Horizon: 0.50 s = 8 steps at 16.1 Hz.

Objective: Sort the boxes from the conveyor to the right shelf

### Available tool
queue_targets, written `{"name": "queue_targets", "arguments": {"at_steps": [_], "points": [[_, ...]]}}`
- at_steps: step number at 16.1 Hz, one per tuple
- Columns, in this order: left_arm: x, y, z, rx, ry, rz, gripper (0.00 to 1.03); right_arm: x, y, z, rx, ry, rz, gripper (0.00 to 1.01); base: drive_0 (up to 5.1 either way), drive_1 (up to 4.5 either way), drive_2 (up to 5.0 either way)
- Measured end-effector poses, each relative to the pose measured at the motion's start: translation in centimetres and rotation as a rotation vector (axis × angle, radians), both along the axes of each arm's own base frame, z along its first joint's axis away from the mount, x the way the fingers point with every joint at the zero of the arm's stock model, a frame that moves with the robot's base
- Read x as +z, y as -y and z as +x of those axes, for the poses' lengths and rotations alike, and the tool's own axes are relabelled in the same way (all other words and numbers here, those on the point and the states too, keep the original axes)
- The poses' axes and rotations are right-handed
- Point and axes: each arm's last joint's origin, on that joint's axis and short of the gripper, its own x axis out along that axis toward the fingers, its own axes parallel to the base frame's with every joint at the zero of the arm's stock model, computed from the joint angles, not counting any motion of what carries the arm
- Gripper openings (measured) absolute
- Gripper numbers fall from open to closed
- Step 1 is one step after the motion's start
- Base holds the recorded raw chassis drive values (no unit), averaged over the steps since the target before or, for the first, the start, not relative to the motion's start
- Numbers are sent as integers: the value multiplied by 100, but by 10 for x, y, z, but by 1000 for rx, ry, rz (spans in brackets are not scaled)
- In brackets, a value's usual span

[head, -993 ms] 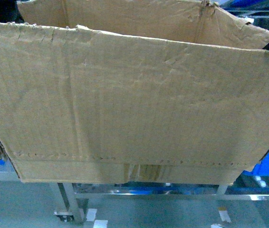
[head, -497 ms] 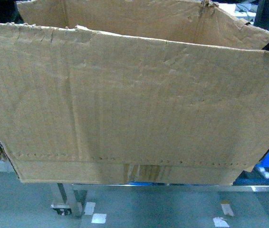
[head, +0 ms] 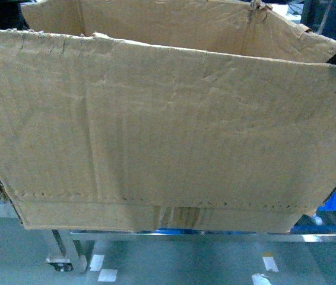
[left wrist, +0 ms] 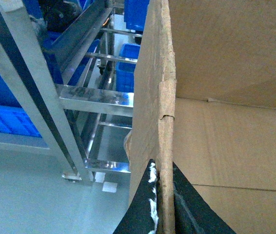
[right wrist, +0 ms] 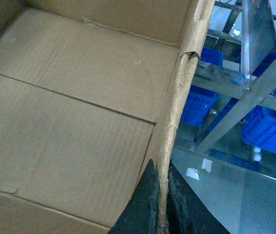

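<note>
Steel rack (left wrist: pixel 94 100) and blue bins (right wrist: pixel 269 129) behind; carton (head: pixel 156 136) hangs clear of floor, left tool (left wrist: pixel 161 204) and right tool (right wrist: pixel 160 204) each clamped astride opposite side walls, evidently for level carrying.

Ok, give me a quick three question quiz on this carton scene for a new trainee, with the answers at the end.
1. True or false: the carton has items inside.
2. What does the left hand grip? A) a blue bin B) the carton's side wall C) a shelf post
3. Fill in: the bins on the steel rack are ____ in colour.

Key: 1 false, the inside is bare cardboard. 2 B; the right hand pinches the opposite wall likewise. 3 blue.
</note>
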Motion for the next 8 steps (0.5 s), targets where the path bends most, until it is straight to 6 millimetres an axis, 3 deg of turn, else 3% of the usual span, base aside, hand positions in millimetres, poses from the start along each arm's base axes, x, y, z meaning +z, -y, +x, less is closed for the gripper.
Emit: {"name": "queue_targets", "arguments": {"at_steps": [8], "points": [[0,1,0,-4,0,-1,2,0,0,0,-1,2,0,2,0,0,0]]}}
